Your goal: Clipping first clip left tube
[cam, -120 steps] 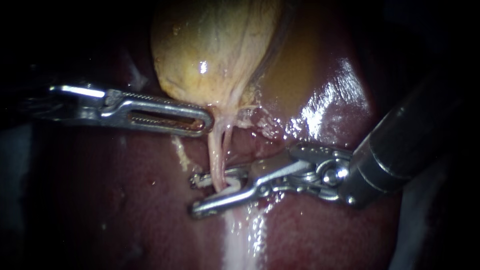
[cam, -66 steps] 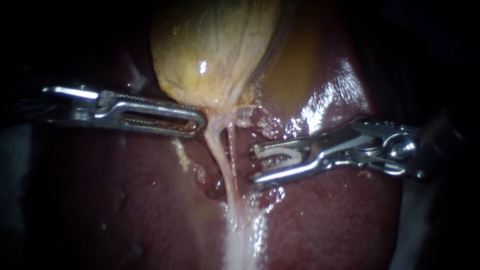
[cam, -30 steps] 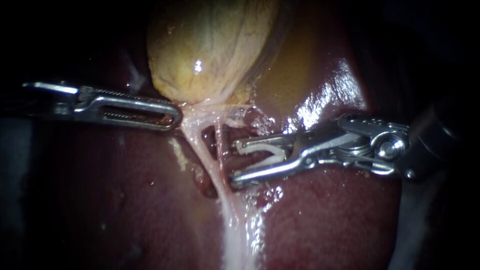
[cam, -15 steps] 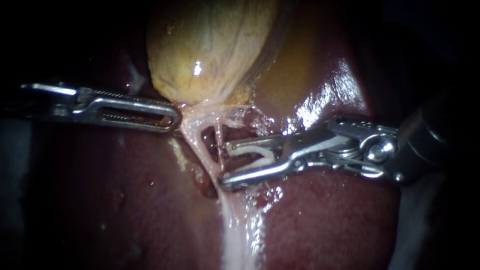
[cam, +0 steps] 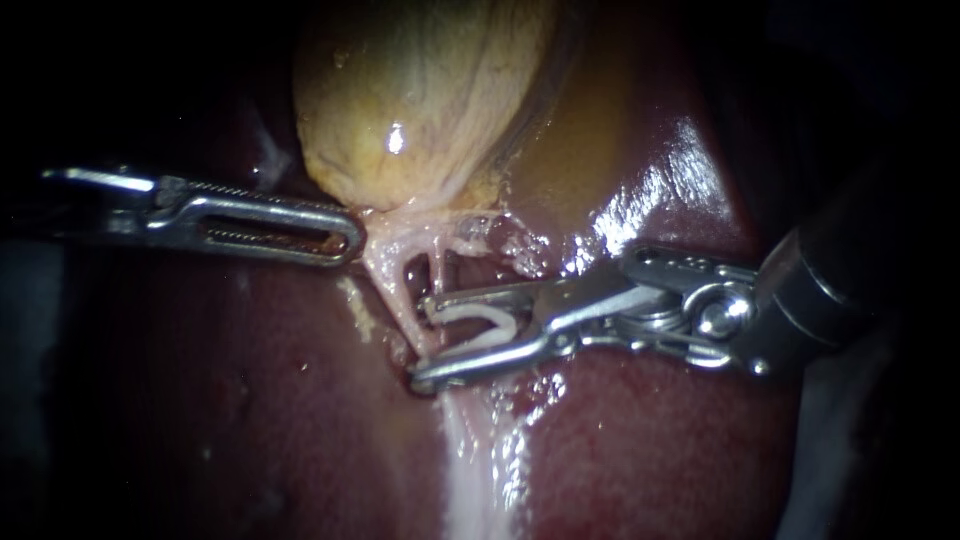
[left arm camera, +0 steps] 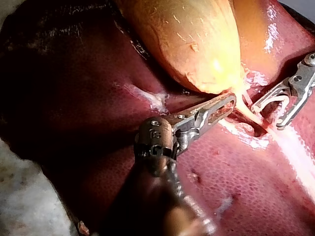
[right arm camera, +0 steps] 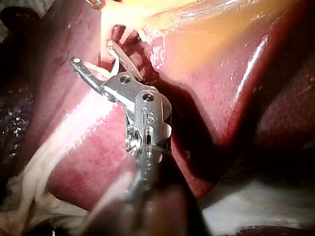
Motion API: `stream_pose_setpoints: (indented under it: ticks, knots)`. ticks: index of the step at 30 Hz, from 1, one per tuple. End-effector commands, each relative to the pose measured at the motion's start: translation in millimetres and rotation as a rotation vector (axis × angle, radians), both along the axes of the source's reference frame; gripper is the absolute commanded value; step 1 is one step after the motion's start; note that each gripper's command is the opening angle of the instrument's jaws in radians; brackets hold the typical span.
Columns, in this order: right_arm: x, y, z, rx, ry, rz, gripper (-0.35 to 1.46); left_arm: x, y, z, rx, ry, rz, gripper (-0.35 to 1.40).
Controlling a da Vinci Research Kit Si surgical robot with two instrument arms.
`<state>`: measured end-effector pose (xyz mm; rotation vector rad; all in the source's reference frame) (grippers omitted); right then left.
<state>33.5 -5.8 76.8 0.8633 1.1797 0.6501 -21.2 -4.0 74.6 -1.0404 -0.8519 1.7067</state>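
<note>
The yellow gallbladder (cam: 420, 90) lies on the dark red liver (cam: 250, 400). My left instrument (cam: 345, 232) is shut on the gallbladder's neck and holds it stretched to the left; the left wrist view shows this grip too, left instrument (left arm camera: 229, 102). Two tubes run down from the neck: the thicker left tube (cam: 395, 290) and a thin right tube (cam: 437, 268). My right instrument (cam: 420, 340) has open jaws carrying an open white clip (cam: 480, 322). Its jaw tips straddle the left tube low down. The right wrist view shows the right instrument (right arm camera: 92, 53) the same way.
A pale whitish band of tissue (cam: 470, 470) runs down the liver below the tubes. The liver's wet surface (cam: 650, 200) shines to the right of the gallbladder. White cloth (left arm camera: 29, 196) lies beside the liver's edge.
My right instrument, which had drawn back to the right with its clip, has slid left again and now spans the left tube. My left instrument pulled the neck leftward, spreading the tubes.
</note>
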Motion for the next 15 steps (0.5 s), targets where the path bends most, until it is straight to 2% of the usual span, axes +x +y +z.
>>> stream_pose_setpoints:
  ticks: [1, 15]
  knots:
    - [0.1, 0.0, 0.1, 0.0, -0.001, 0.001, 0.49, 0.0, 0.0, 0.0, 0.0, 0.001, -0.001, -0.35]
    - [1.4, -0.3, 1.2, -0.007, -0.008, 0.005, 0.49, -0.4, -0.1, -0.3, 0.0, 0.003, -0.003, -0.35]
